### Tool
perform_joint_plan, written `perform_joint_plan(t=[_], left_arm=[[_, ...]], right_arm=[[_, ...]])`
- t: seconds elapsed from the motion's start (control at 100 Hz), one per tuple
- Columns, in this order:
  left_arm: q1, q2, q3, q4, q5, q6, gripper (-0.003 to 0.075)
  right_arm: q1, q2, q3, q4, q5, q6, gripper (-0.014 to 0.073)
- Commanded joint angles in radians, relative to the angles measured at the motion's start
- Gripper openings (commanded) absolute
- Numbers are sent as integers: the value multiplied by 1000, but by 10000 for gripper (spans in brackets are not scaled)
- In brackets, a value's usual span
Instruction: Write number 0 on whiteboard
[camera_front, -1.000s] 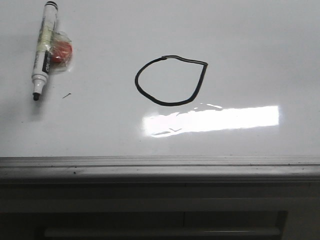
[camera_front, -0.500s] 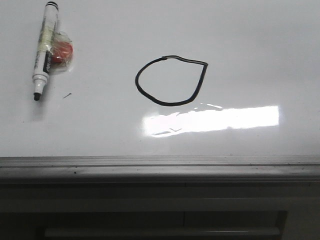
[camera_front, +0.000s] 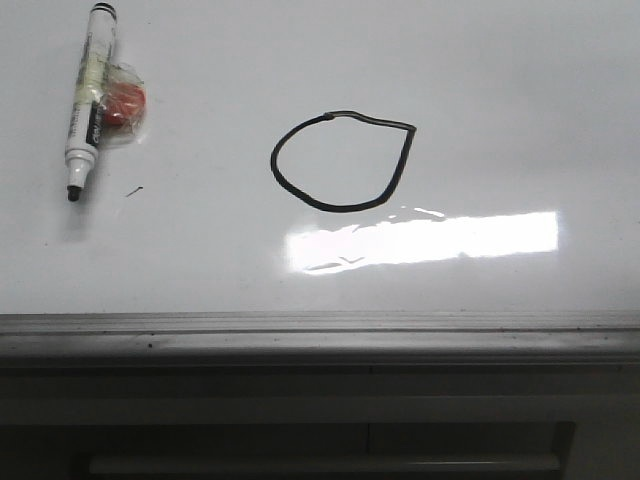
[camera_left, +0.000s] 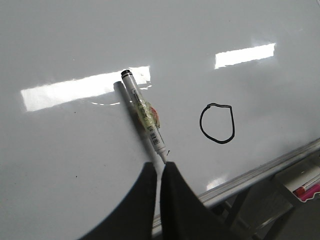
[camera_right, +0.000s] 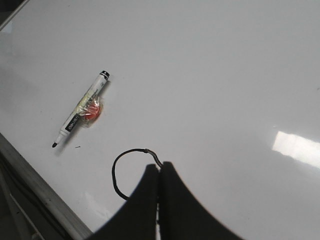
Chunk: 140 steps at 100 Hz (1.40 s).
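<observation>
In the right wrist view the right claw (camera_right: 159, 172) covers part of the number 0 (camera_right: 120, 172), so only the curved side of the loop shows there; its dark fingers are pressed together with nothing between them. The left claw (camera_left: 159, 170) is likewise clenched on nothing, and its fingers hide the tip of the marker (camera_left: 142, 112), which lies free on the board. Neither claw appears in the front view. The print on the marker's barrel is too small to read.

The whiteboard (camera_front: 500, 80) is glossy and white, with a bright rectangular glare patch at about 5 o'clock from the loop, and a ridged grey metal frame (camera_front: 320, 335) runs along its near edge. The number 0 (camera_front: 342, 161) sits near the board's middle: a thin black closed line, rounded on its left and bottom, flattish on top, with a pointed corner at 1 o'clock. The marker (camera_front: 88, 100), a white barrel with a black end and dark tip, lies well apart at 10 o'clock from the loop. A red lump in crinkled clear wrap (camera_front: 122, 105) touches its side. A tiny dark tick (camera_front: 133, 190) lies just beside the tip.
</observation>
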Motion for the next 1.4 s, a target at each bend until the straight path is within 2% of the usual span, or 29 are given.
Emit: perform_joint_plan(t=[0.0,0.22,0.42,0.47,0.58,0.64,0.69,0.84,0.96,1.08,1.2,1.39], left_arm=[[1,13,-29,2,-72,-1,-20],[1,11,-24,-5,-78,-1,-20],[11,2,43,17,-104,16,-20],[22,-17,78,40,-173,53,-20],[78,-67,201,32,-440,236,-20],[124,-104,285,37,-556,262,-20],[174,-133,345,40,-599,262,-20],[337,-141,475,-44,-573,246,-20],[421,-141,550,-97,-556,244,-20],[439,-141,591,-87,-538,244,-20],[439,-141,589,-85,-420,244,-20],[439,-141,589,-97,-423,244,-20]], right_arm=[[-6,1,-27,-35,-64,3,-69],[-6,1,-27,-35,-64,3,-69],[-6,1,-27,-35,-64,3,-69],[-6,1,-27,-35,-64,3,-69],[-6,1,-27,-35,-64,3,-69],[-6,1,-27,-35,-64,3,-69],[-6,1,-27,-35,-64,3,-69],[-6,1,-27,-35,-64,3,-69],[-6,1,-27,-35,-62,3,-69],[-6,1,-27,-35,-62,3,-69],[-6,1,-27,-35,-62,3,-69],[-6,1,-27,-35,-62,3,-69]])
